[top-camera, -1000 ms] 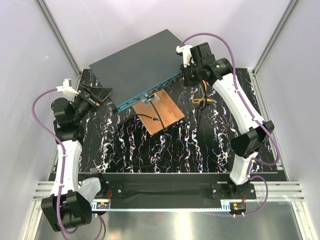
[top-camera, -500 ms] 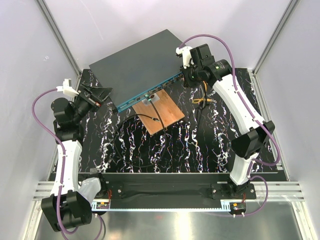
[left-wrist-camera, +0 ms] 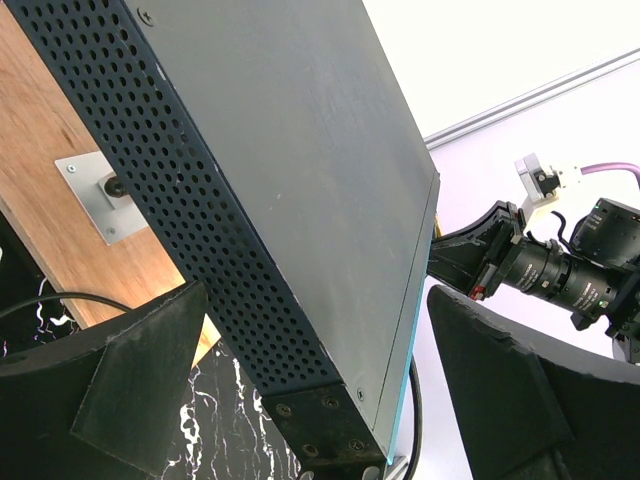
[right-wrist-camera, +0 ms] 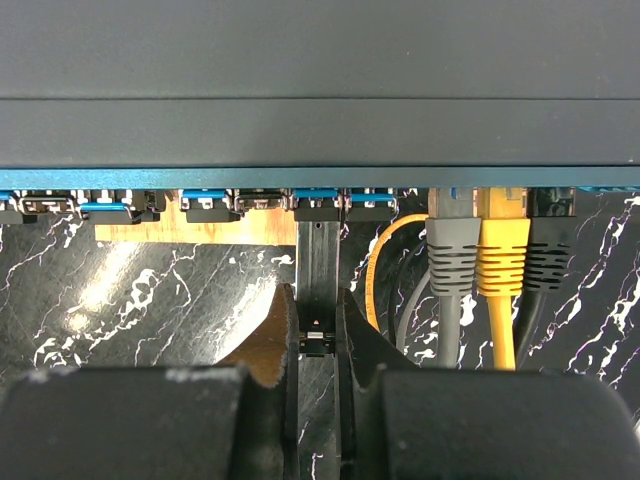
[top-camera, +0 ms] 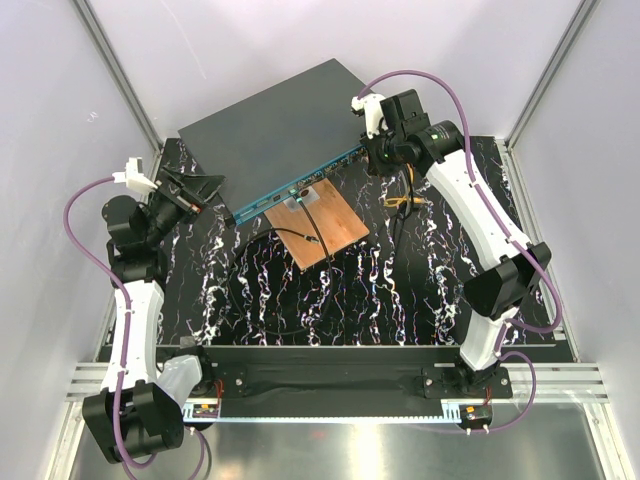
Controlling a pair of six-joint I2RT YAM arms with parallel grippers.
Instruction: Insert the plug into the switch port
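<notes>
My right claw, nearly shut, pinches the thin black plastic plug near its back; I think it is light, stiff and breakable.

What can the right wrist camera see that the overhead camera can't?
Only the right wrist view: the right gripper pinching a black plug, its tip at the port row, beside grey, yellow and black connectors seated in ports. Only the overhead view: the left gripper, open around the switch at its left corner. Both: the switch with its teal front, and the copper board.
</notes>
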